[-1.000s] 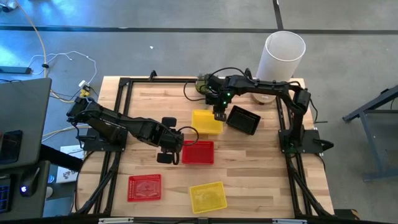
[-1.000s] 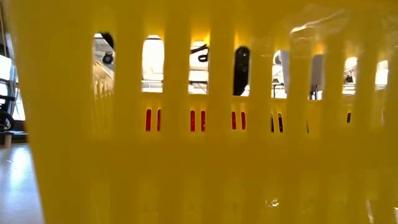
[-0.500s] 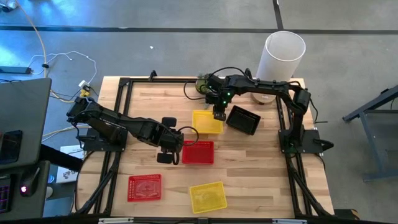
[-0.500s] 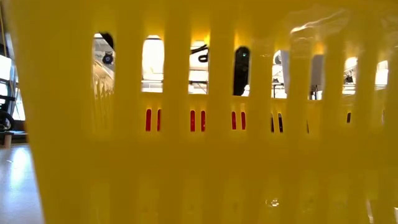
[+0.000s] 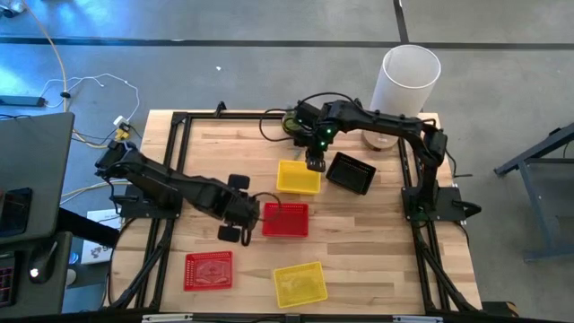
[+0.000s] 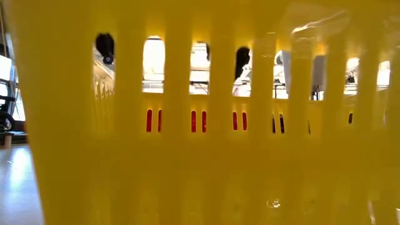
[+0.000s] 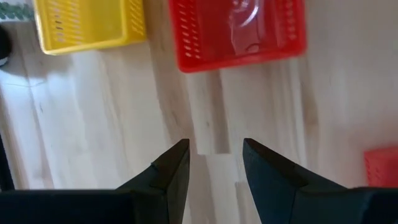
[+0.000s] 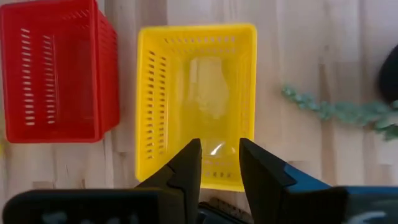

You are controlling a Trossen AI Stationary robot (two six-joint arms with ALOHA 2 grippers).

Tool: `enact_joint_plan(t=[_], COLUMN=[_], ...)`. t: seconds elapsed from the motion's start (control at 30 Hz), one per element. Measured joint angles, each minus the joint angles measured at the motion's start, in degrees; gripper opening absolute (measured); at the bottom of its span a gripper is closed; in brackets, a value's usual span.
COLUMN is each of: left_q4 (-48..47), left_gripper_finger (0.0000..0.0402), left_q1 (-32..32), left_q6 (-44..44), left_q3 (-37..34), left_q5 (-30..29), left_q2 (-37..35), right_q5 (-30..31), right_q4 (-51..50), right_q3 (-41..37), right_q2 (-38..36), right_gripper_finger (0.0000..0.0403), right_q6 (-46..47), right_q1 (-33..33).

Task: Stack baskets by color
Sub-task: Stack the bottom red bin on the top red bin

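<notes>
Five baskets show in the high view. One yellow basket and a black one sit side by side at mid-table. A red basket lies nearer, with another red and another yellow by the near edge. My right gripper hangs open above the mid-table yellow basket, clear of it. My left gripper stands open over bare wood just left of the middle red basket. The near yellow basket's wall fills the low view.
A tall white cylinder stands at the far right corner, and a small green plant lies at the far edge behind the right gripper. A black frame runs around the tabletop. Bare wood lies at the near right.
My right gripper has risen above the mid-table yellow basket. Through the slots of the low view its dark finger now shows shorter and higher. The yellow basket stays where it was on the table.
</notes>
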Motion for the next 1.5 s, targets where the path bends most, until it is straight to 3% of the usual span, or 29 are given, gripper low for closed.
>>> enact_joint_plan(t=[0.17, 0.5, 1.0, 1.5], left_q4=[-0.37, -2.25, -0.69, 7.08], left_gripper_finger=[0.0135, 0.0135, 0.0135, 0.0135], left_q1=[-4.01, -12.61, -23.44, -26.86], left_q6=[-2.83, -14.28, -32.46, -40.78], left_q3=[0.00, -0.98, -7.60, -16.17], left_q5=[3.19, 6.86, 9.34, 11.58], left_q2=[0.00, 0.00, -0.05, -0.05], right_q5=[3.36, 4.58, 5.63, 5.98], right_q4=[-2.54, -10.62, -13.15, -13.78], right_q3=[3.96, 9.41, 10.00, 10.00], right_q2=[-0.05, -0.08, -0.39, -0.54], right_gripper_finger=[0.0096, 0.0096, 0.0096, 0.0096], right_q6=[-1.42, 0.48, 4.30, 8.06], right_q1=[1.76, 4.59, 8.44, 10.15])
